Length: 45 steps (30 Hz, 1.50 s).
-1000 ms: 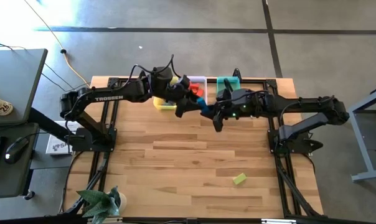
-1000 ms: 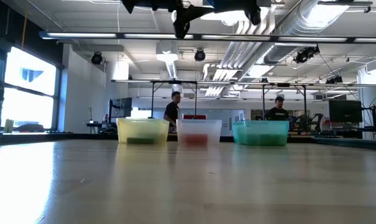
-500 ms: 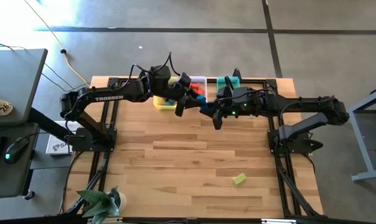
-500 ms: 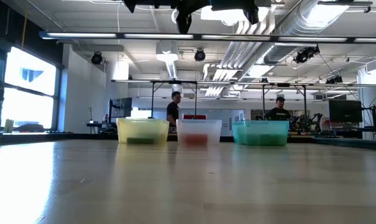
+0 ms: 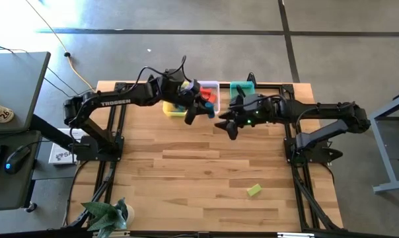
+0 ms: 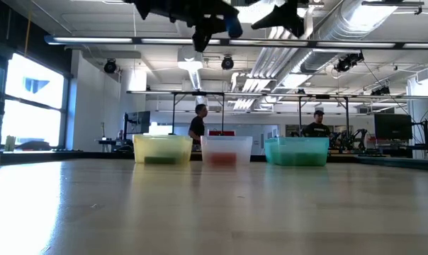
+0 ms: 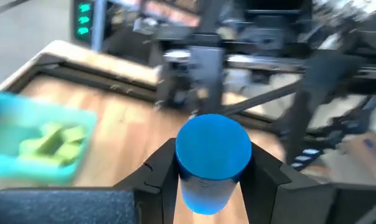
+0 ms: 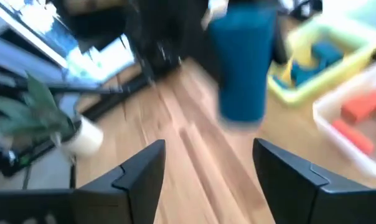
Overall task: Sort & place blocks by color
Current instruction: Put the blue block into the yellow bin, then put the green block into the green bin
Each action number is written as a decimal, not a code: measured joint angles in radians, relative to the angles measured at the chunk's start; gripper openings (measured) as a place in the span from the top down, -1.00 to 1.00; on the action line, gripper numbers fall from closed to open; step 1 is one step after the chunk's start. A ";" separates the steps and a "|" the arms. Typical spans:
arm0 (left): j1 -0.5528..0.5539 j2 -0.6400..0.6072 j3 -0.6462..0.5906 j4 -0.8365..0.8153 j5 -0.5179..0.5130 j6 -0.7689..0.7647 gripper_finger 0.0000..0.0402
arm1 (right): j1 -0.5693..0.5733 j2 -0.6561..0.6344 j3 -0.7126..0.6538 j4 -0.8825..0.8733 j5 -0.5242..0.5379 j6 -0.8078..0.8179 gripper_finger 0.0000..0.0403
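The left end effector (image 7: 214, 186) is clamped on a blue cylinder (image 7: 213, 160), its fingers pressed to either side of the block, high above the desk (image 5: 206, 165) near the three trays at the far edge. In the low view that blue cylinder (image 6: 232, 25) hangs up by the ceiling line, well clear of the surface. The right end effector (image 8: 206, 168) stands released, jaws spread with nothing between them, just beside the left one over the middle of the far edge, and its camera looks straight at the blue cylinder (image 8: 243, 65) held by the other arm.

This reads as a handover: the blue block is now in the left arm's grip. The yellow tray (image 8: 337, 46) holds blue blocks (image 8: 315, 56), the clear tray (image 8: 362, 124) holds red-orange blocks (image 8: 359, 109), and the teal tray (image 7: 26, 140) holds yellow-green blocks (image 7: 51, 140). So the next move probably calls for the left arm to carry the cylinder over the yellow tray and let go above it, while the right arm backs clear.

One yellow-green block (image 5: 253, 190) is alone on the desk, well apart from the trays, toward the near right; that looks like the last one waiting.

The desk is pale wood planking on a dark frame, a potted plant (image 5: 107, 215) at its near left corner. Beyond it, two people (image 6: 197, 122) stand in an open workshop with exposed ducts overhead.
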 joint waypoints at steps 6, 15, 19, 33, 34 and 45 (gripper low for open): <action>0.042 0.000 0.000 -0.166 -0.239 0.110 0.47 | 0.010 0.000 0.000 -0.166 -0.052 0.035 -0.14; 0.119 0.006 0.000 -0.455 -0.630 0.170 0.47 | 0.042 0.000 0.000 -0.400 -0.079 0.054 -0.15; 0.158 0.009 0.000 -0.508 -0.659 0.127 0.47 | 0.042 0.000 0.000 -0.411 -0.079 0.053 -0.15; 0.211 0.171 0.000 -0.563 -0.667 0.065 0.35 | 0.061 0.074 0.000 -0.545 -0.186 -0.049 -0.15; 0.211 0.178 0.000 -0.563 -0.667 0.065 0.31 | 0.070 0.083 0.000 -0.556 -0.193 -0.071 -0.15; 0.211 0.197 0.000 -0.560 -0.670 0.065 0.03 | 0.175 0.196 0.000 -0.713 -0.232 -0.254 -0.15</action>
